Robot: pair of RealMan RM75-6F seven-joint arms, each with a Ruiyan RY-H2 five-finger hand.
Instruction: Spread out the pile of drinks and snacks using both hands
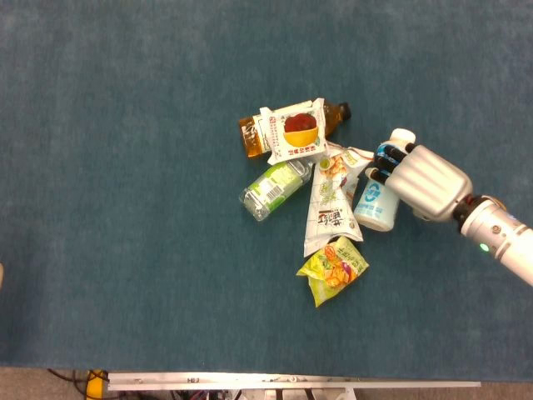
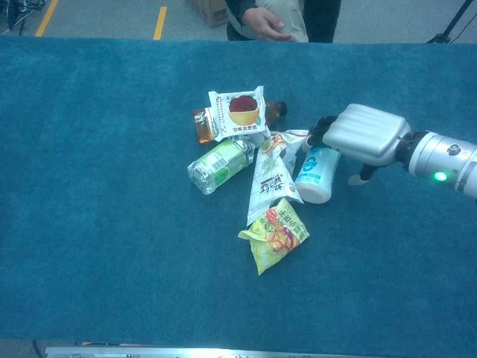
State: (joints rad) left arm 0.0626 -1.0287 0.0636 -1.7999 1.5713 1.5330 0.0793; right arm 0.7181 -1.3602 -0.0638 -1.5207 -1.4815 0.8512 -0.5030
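Observation:
The pile lies mid-table: a brown tea bottle [image 1: 248, 137] under a white packet with a red bowl picture [image 1: 291, 132], a clear green-labelled bottle [image 1: 273, 187], a long white snack bag [image 1: 331, 208] and a yellow-green snack bag [image 1: 333, 271]. At the pile's right edge lies a white bottle with a blue label [image 1: 372, 204] [image 2: 315, 175]. My right hand [image 1: 425, 182] [image 2: 365, 134] lies over its upper half, dark fingertips draped across it near the cap. The thumb [image 2: 363, 177] points down to the cloth, apart from the bottle. No left hand shows.
Blue cloth [image 1: 125, 208] covers the whole table. A metal rail [image 1: 291, 384] runs along the near edge. A person [image 2: 276, 15] stands at the far side, hands above that edge.

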